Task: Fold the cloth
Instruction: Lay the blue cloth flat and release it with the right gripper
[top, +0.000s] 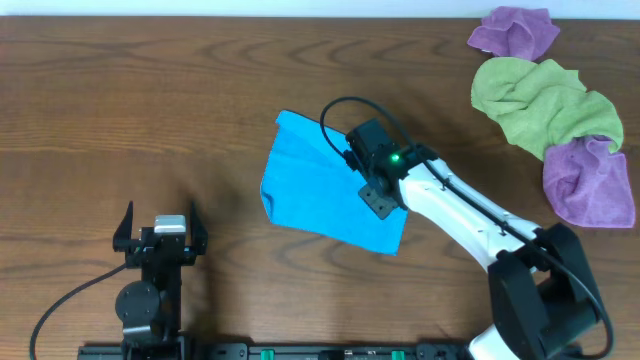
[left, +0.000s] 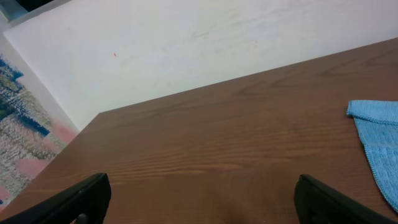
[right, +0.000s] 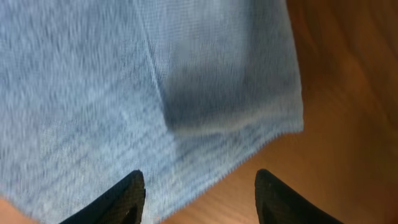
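Note:
The cloth (top: 320, 185) is a bright sky-blue terry piece lying near the middle of the table, partly doubled over itself with slanted edges. My right gripper (top: 352, 152) hovers over its right part, and the arm hides some of it. In the right wrist view the cloth (right: 124, 74) fills most of the frame, one layer's edge lying over another. The right gripper (right: 199, 196) is open just above the cloth's lower edge and grips nothing. My left gripper (top: 160, 222) rests at the front left, well away from the cloth. It is wide open (left: 202, 205), and a corner of the cloth (left: 379, 130) shows at far right.
At the back right lie a purple cloth (top: 515, 30), a lime-green cloth (top: 540, 100) and a second purple cloth (top: 590, 180), all bunched. The right arm's base (top: 535, 295) stands at the front right. A white wall (left: 186, 43) rises past the table's far edge.

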